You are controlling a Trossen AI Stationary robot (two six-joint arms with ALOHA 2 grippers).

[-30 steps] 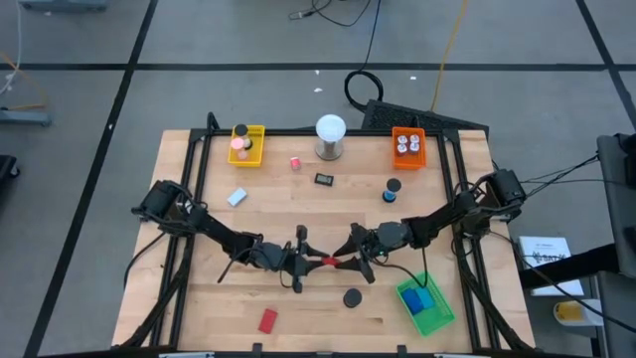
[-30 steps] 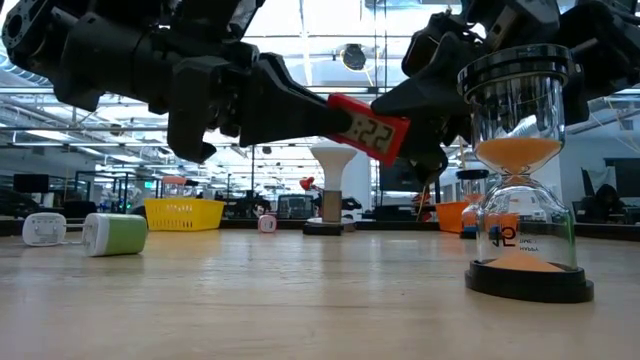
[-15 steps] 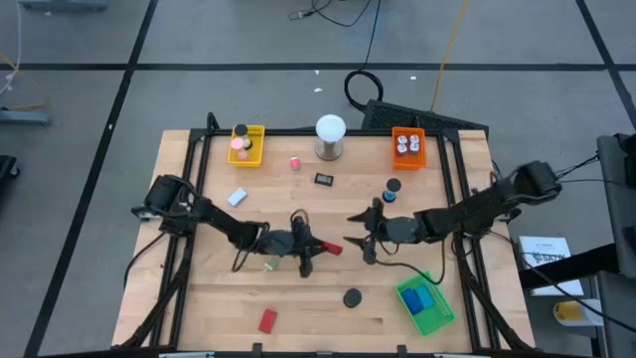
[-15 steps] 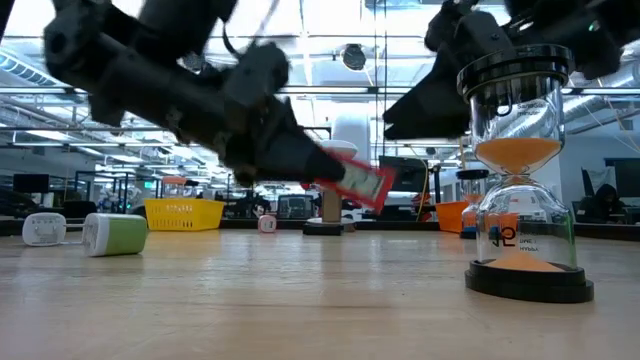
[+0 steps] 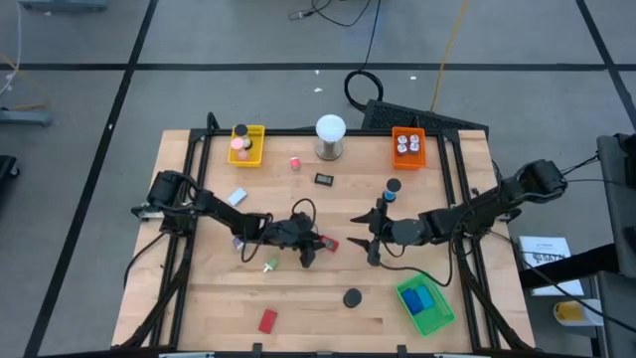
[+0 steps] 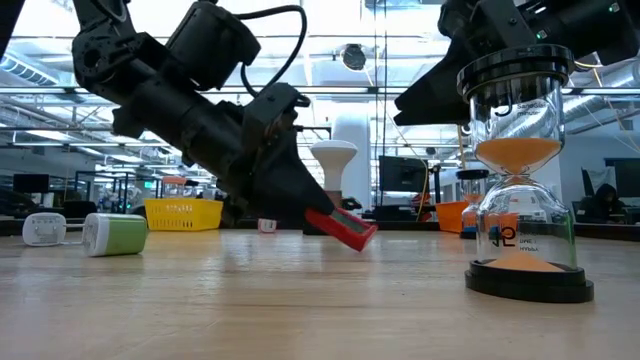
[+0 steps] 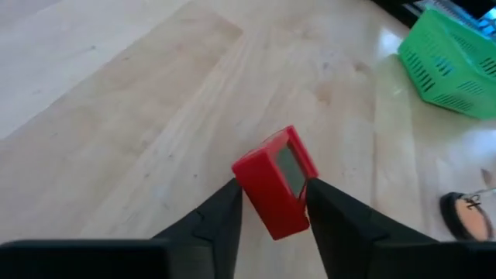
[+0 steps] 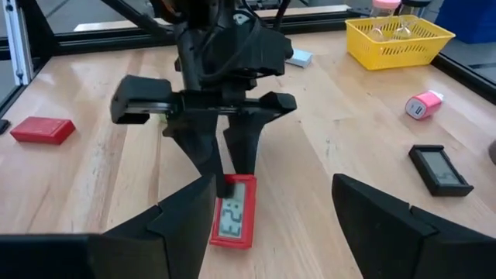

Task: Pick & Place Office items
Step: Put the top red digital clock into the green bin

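A small red digital clock [image 5: 327, 244] sits mid-table with my left gripper [image 5: 310, 246] shut on it. It slants down from the fingers in the low view [image 6: 342, 229]. My right gripper [image 5: 371, 237] hangs open just right of the clock and touches nothing; its wrist view shows the clock's display [image 8: 233, 211]. Other office items lie about. They are a red block [image 5: 267, 320], a light blue block [image 5: 237, 197], a green and white bit [image 5: 268, 265], a pink piece [image 5: 295, 163] and a black clock [image 5: 324, 179]. My left gripper has the red clock's near end [image 7: 271, 211] between its two fingers [image 7: 223, 208], coming from the table's left and slanting down. The clock tilts down away from the fingers. Its free end [image 6: 360, 240] is at the tabletop.
An hourglass [image 6: 519, 170] stands near the front edge, seen from above as a black disc [image 5: 352, 297]. A green tray [image 5: 438, 313] with blue blocks is at the front right. Along the far side stand a yellow tray [image 5: 256, 132], a white ball lamp [image 5: 330, 134] and an orange tray [image 5: 408, 133].
My right gripper has let go of the red clock, opened, risen and drawn back toward the table's right edge. My left gripper has rolled and sunk with the clock. The clock was held up level between both grippers and now slants down to the table.
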